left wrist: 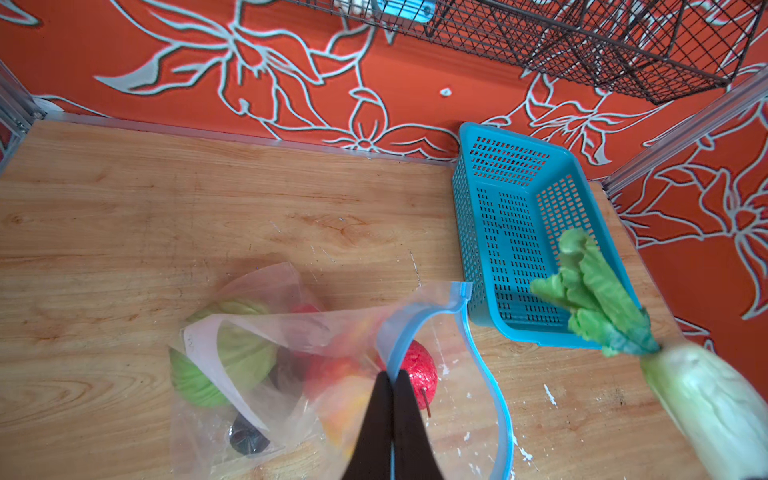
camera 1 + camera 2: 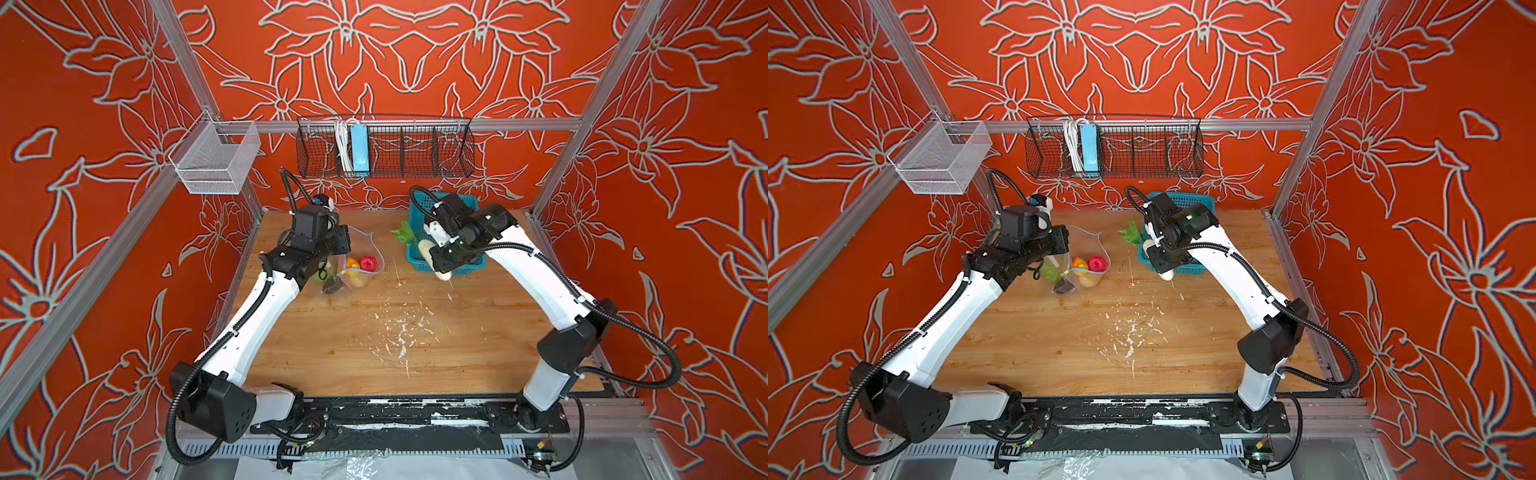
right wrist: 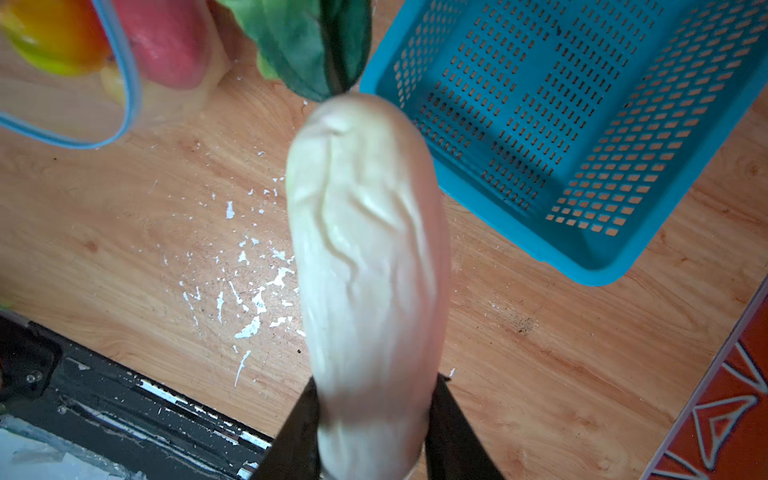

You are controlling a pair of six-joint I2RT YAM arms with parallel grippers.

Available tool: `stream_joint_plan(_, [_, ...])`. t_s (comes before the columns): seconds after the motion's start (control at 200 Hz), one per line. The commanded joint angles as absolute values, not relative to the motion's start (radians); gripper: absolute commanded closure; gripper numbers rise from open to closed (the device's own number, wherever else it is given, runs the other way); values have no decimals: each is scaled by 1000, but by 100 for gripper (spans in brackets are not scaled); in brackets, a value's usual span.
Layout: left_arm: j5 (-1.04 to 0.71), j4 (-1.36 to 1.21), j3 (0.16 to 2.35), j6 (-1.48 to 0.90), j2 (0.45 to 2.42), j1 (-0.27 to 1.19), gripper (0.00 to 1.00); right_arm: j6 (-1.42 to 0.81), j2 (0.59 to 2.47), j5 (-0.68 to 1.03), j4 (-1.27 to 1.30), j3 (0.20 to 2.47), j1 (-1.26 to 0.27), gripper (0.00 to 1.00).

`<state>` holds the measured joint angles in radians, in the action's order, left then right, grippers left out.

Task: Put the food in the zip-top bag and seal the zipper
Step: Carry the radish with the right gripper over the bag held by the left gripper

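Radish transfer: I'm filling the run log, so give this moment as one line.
left gripper: shut on zipper | right gripper: shut on white radish by teal basket | zip-top bag: mouth open, cabbage inside

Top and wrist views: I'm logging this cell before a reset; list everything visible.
bag: one, clear, table's left rear
zipper: one, blue, along bag mouth
cabbage: one, green, inside bag
strawberry: one seen, red, bag mouth
mango: one, orange-yellow, inside bag
fruit: one, yellow-green, inside bag
avocado: one, dark, inside bag
radish: one, white, lifted near basket
basket: one, teal, table's right rear
rack: one, black, back wall
power strip: one, blue, in rack
mesh bin: one, white, left rail
table: one, wooden, underneath
left gripper: black, shut on zipper
right gripper: black, shut on radish
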<state>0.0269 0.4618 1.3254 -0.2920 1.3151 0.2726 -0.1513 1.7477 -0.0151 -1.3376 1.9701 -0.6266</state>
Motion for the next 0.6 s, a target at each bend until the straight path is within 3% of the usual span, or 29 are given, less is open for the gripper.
stream_joint_plan(0.0, [36, 443, 1318, -283, 1310, 289, 100, -181, 1715, -32, -1390, 1997, -659, 98])
stream_joint_plan(0.596, [28, 436, 1319, -256, 1325, 339, 100, -264, 1684, -7, -1372, 1943, -798, 99])
